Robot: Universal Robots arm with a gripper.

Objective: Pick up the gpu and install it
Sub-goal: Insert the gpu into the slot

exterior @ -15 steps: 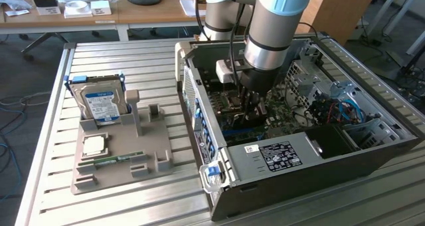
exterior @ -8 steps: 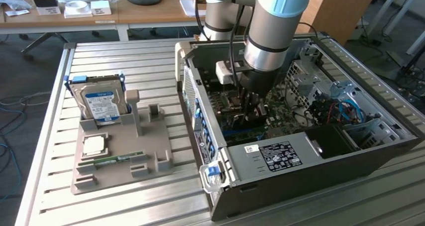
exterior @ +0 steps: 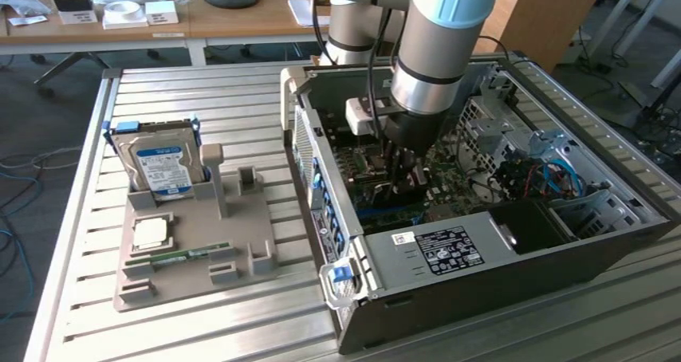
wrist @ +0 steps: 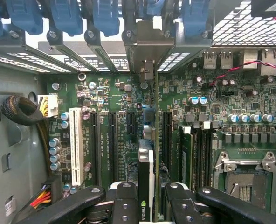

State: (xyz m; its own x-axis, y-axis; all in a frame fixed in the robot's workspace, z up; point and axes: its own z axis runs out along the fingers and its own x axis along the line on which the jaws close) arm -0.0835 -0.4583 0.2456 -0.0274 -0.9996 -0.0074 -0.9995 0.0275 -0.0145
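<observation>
Exterior view, left to right. A grey holder [exterior: 191, 250] lies on the slatted table [exterior: 85, 330], toward its left edge. A hard drive [exterior: 159, 164] stands upright in the holder's rear slot, blue-and-white label facing the camera. In front of it a CPU [exterior: 150, 233] lies flat, and a RAM stick [exterior: 179, 256] lies nearer the holder's front edge. The holder's remaining slots are hard to read.

The open PC case [exterior: 479, 218] lies on its side over the table's right half, its far right corner cut off by the frame. The arm [exterior: 442, 51] reaches down into it. The gripper [exterior: 404, 175] is deep over the motherboard [exterior: 458, 188], its tips lost against the dark boards there.

Wrist view. The gripper [wrist: 147, 198] fingers [wrist: 124, 200] stand partway apart, clamped on the gpu [wrist: 146, 163], which is seen edge-on: a thin black and green strip with a small logo near the grip. Its silver bracket [wrist: 146, 46] reaches the case's rear slot wall, between the blue clips [wrist: 105, 16]. The card stands upright over the motherboard's slots [wrist: 112, 140]; whether its edge is seated cannot be told, since the card hides its own contact line.
</observation>
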